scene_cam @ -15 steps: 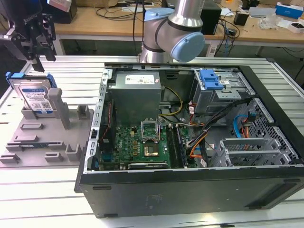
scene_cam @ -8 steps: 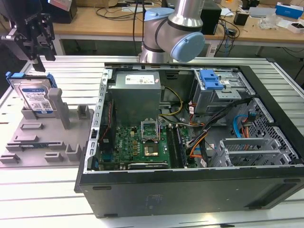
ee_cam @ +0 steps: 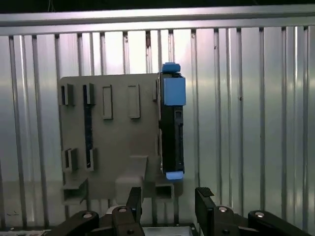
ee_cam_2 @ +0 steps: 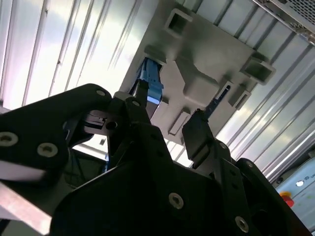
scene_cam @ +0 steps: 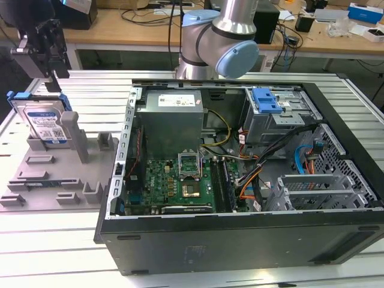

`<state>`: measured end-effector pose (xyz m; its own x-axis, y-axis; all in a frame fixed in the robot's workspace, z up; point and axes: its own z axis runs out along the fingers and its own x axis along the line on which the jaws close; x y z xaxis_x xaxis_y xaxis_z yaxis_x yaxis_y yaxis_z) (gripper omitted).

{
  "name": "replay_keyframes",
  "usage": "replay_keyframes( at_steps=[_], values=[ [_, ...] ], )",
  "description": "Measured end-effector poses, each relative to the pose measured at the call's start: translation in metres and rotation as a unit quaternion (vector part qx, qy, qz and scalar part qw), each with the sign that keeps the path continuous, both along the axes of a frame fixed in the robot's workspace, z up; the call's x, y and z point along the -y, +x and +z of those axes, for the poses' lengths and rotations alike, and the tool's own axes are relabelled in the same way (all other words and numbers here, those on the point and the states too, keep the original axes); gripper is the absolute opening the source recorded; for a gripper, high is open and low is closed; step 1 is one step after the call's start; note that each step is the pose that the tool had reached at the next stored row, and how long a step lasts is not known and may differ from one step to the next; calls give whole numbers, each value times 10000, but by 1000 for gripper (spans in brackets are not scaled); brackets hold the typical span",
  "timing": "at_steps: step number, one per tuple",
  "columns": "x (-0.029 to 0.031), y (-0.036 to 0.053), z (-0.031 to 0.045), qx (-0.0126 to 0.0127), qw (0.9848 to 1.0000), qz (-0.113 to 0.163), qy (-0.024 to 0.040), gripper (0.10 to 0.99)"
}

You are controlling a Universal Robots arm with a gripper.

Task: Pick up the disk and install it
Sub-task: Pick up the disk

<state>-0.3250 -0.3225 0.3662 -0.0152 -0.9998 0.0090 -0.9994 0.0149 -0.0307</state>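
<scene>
Exterior view puts the disk [scene_cam: 43, 123] on the exterior view's left, standing on its short end in a slot of a grey holder plate [scene_cam: 57, 174], label facing out and its blue carrier around it. It is well apart from the open computer case [scene_cam: 240, 243], which lies on its side to the right with its board and cables exposed. The end effector [ee_cam: 169, 195] hangs above the disk; in the first wrist view its two dark fingers [ee_cam: 134, 199] stand apart with nothing between them, and the disk lies beyond them, not touched. The second wrist view agrees: the blue end of the carrier peeks past one finger, with a clear gap. From where I stand I would judge the job barely begun: the disk is not yet gripped or lifted, and nothing has gone into the case, so both the pick and the install remain. Everything rests on a ribbed aluminium table [scene_cam: 60, 264], pale and shiny, with long grooves running across it. The arm [scene_cam: 231, 36] rises behind the case. At the far side of the room run wooden workbenches [scene_cam: 120, 27] littered with cables, boxes and small gear.
</scene>
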Motion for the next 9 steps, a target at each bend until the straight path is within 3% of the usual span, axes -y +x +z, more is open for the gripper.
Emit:
replay_keyframes(
  at_steps=[1,3,7,8,9],
  values=[
    [0,1,-2,-10,9999,104,4,557],
    [-14,-43,-7,-93,9998,146,13,557],
    [-28,-92,-23,-216,9997,110,15,557],
    [-30,-98,-26,-236,9997,100,16,557],
    [-33,-121,-34,-279,9996,83,16,557]
  ],
)
